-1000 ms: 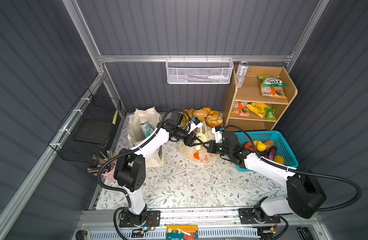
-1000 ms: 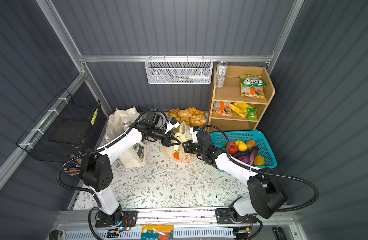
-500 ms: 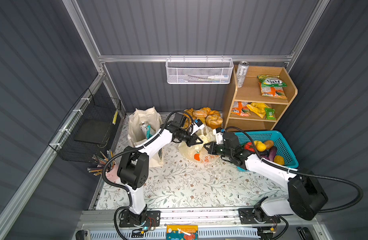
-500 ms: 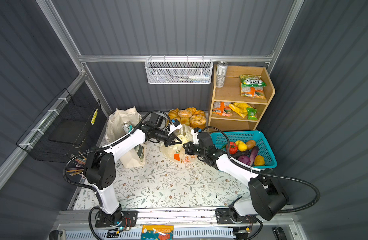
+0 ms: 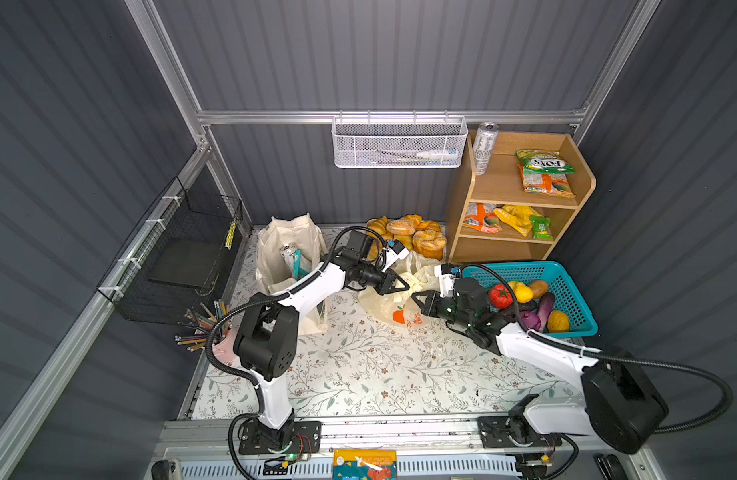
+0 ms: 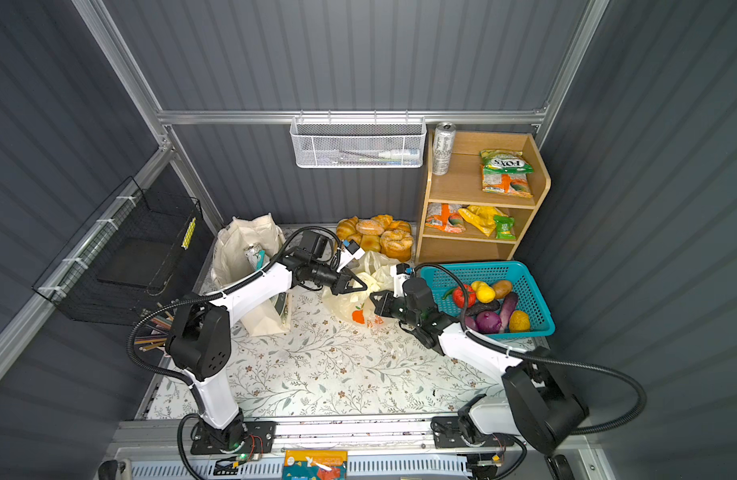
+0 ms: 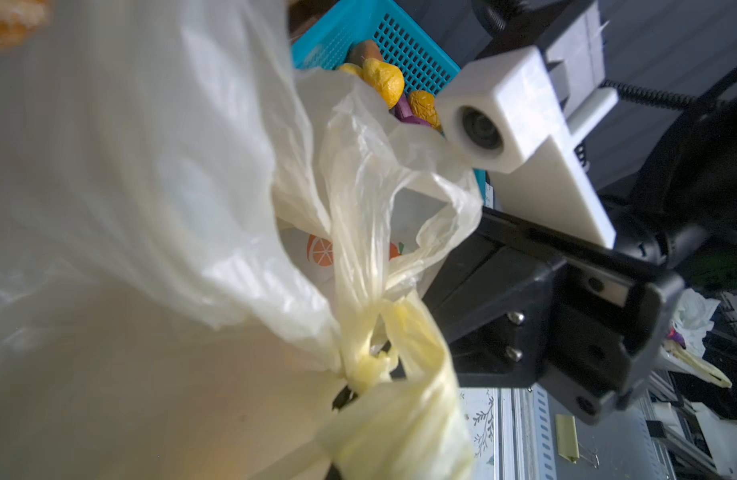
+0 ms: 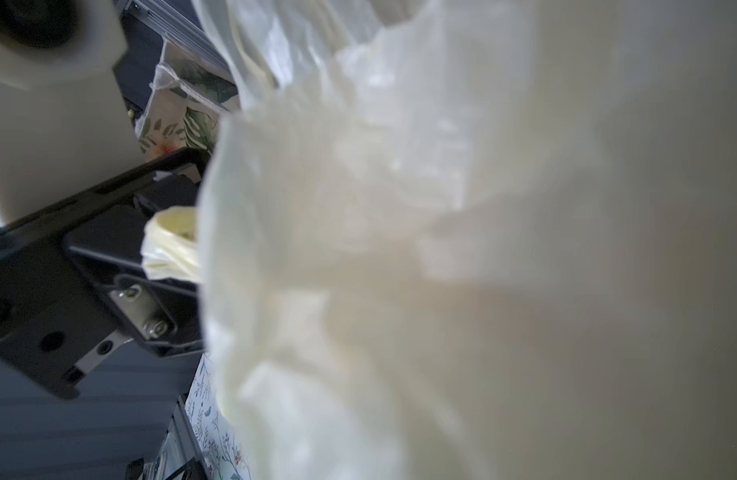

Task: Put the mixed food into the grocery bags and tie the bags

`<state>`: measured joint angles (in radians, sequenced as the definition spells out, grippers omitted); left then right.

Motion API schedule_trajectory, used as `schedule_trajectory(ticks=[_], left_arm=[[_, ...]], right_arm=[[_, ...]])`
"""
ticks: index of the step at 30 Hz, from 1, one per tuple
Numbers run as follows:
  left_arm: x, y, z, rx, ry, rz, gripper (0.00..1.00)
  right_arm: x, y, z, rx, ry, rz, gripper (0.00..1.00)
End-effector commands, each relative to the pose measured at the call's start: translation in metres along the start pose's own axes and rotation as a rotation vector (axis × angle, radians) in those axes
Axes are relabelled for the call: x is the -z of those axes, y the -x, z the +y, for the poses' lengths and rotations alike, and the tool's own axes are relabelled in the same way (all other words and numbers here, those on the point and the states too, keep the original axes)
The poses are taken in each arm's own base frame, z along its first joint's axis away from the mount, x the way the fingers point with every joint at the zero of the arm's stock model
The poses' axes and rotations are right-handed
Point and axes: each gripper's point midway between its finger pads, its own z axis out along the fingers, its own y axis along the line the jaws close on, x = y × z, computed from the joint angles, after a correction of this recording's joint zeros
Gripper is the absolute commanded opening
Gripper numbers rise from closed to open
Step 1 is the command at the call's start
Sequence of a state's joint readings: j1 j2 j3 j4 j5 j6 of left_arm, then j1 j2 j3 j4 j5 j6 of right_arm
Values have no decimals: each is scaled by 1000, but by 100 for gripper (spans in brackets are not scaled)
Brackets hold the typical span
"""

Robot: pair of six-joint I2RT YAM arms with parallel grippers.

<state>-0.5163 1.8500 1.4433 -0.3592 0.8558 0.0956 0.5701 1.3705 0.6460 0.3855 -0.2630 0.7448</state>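
In both top views the plastic bag [image 5: 379,301] [image 6: 346,305] is lying crumpled on the floral desk [image 5: 358,374], between the two arms. The left jaws are meeting it from the left and pinching together on its upper film. The right jaws are facing them from the bag's other side, touching its edge. The canvas tote [image 5: 275,249] is standing well to the left with a can [image 5: 288,254] inside. The teal basket [image 5: 564,282] is holding toy fruits [image 5: 520,291] just beside the right arm.

In the left wrist view the left jaws are pinching a twisted yellow handle [image 7: 362,365] of the bag tight, with only their dark tips showing beneath it. A loop of film [image 7: 437,216] is running up to the front of the right jaws opposite.

In the right wrist view the bag [image 8: 400,249] is pressing close to the lens and hiding the right jaws. They are closed, but I cannot tell whether they are gripping film. The left jaws are showing at the side, clamping a yellow wad [image 8: 167,243] of the bag.
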Motion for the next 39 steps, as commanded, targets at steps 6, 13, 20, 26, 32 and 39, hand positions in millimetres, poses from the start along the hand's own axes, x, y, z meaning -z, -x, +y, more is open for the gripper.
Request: schedule_trajectory(ticks=[6, 13, 20, 26, 32, 39], left_arm=[[39, 51, 11, -90, 117, -158, 0], [40, 43, 23, -138, 235, -115, 0], [34, 45, 17, -261, 325, -115, 0], [30, 35, 10, -327, 344, -136, 0], [29, 34, 5, -361, 355, -139, 0], [37, 41, 5, -372, 404, -203, 0]], right_arm=[[-3, -31, -30, -81, -90, 155, 25], [75, -17, 8, -124, -30, 163, 57], [97, 33, 68, -326, 146, 76, 71], [83, 73, 99, -382, 229, 8, 79], [60, 86, 109, -391, 206, 34, 85], [40, 94, 102, -404, 159, 19, 91]])
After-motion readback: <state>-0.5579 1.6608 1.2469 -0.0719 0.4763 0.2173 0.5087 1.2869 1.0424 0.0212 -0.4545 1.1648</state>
